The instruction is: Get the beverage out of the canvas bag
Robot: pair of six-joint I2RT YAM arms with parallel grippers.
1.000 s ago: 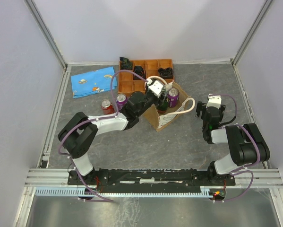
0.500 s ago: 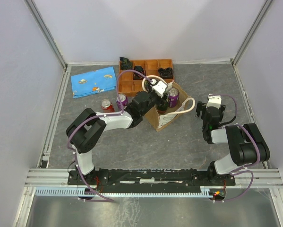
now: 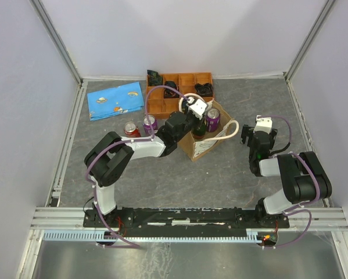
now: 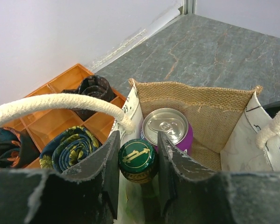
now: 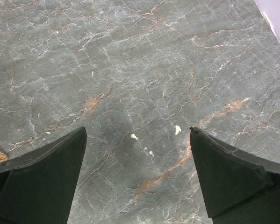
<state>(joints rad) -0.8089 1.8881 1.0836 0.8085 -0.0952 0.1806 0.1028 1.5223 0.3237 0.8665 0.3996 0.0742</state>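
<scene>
The canvas bag (image 3: 201,146) stands upright at mid table, with burlap walls (image 4: 210,107) and a cream rope handle (image 4: 60,102). Inside it are a green-capped glass bottle (image 4: 137,158) and a purple can (image 4: 167,126) with a silver top. The bottle (image 3: 198,129) and the can (image 3: 212,119) also show from above. My left gripper (image 4: 138,135) reaches into the bag's mouth and its fingers press both sides of the bottle's cap. It also shows in the top view (image 3: 195,119). My right gripper (image 5: 137,130) is open and empty over bare table, right of the bag (image 3: 256,150).
An orange compartment tray (image 3: 188,78) with rolled ties stands just behind the bag. A red can (image 3: 130,129) and another purple can (image 3: 149,123) stand left of the bag by my left arm. A blue cloth (image 3: 114,100) lies at the back left.
My left arm has reached a little farther right over the bag, its elbow drawing in. The right arm has not moved.
</scene>
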